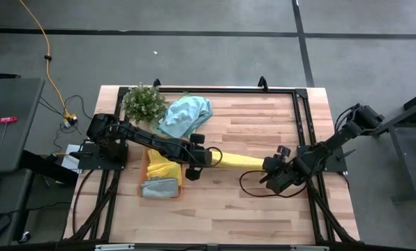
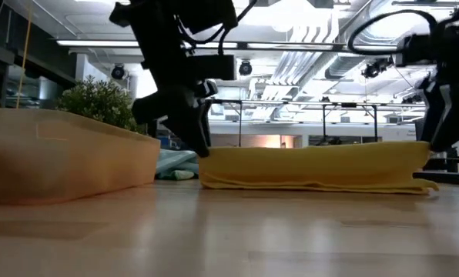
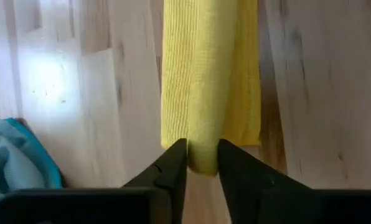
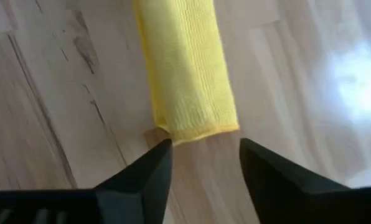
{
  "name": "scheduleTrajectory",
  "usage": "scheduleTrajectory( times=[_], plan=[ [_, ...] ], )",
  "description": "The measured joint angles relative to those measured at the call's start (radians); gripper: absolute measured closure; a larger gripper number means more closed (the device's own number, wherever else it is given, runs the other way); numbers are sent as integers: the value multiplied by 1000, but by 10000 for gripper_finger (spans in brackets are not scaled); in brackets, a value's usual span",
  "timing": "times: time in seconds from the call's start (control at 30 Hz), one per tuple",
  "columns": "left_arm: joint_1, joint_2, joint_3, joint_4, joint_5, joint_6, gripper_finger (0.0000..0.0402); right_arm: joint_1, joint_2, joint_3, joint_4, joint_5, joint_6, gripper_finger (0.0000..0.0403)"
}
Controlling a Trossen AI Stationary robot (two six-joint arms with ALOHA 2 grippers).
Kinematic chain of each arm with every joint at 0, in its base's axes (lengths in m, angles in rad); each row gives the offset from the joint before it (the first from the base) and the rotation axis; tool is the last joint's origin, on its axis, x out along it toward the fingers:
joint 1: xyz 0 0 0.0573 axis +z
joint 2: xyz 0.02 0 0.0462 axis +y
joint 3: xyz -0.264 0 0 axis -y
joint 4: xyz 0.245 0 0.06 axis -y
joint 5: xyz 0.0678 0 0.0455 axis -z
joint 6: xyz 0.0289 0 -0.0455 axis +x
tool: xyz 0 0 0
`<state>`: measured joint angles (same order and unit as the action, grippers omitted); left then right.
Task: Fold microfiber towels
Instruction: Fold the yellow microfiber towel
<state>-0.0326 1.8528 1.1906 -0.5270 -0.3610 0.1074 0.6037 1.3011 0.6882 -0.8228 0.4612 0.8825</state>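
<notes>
My left gripper sits at one end of the folded bright yellow microfiber towel, fingers parted only a little, with the cloth's end tucked between the tips. My right gripper stands at the other end with its fingers well apart and clear of the fabric, holding nothing.

The risk, as I judge it: if my left fingers lift while the pile is caught on a tip, the fold drags open or the strip skews on the pale wooden table.

The towel lies at the centre of the high frame as a narrow strip, its long axis running left to right, from the orange translucent tray toward the right edge
</notes>
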Motion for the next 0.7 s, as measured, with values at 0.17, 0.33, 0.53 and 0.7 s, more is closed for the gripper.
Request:
scheduleTrajectory(
  times=[0.17, 0.33, 0.53, 0.7],
  plan=[
    [8, -30, 51, -87, 73, 27, 274, -1, -1, 81, -125, -1, -29, 192],
    [8, -92, 65, -112, 146, 74, 239, -1, -2, 125, -201, -35, -34, 185],
    [32, -166, 66, -76, 216, 71, 215, -1, -50, 118, -212, -60, 64, 185],
    [115, -158, 66, 12, 330, -14, 212, -3, -221, -15, -171, -82, 366, 185]
  ],
)
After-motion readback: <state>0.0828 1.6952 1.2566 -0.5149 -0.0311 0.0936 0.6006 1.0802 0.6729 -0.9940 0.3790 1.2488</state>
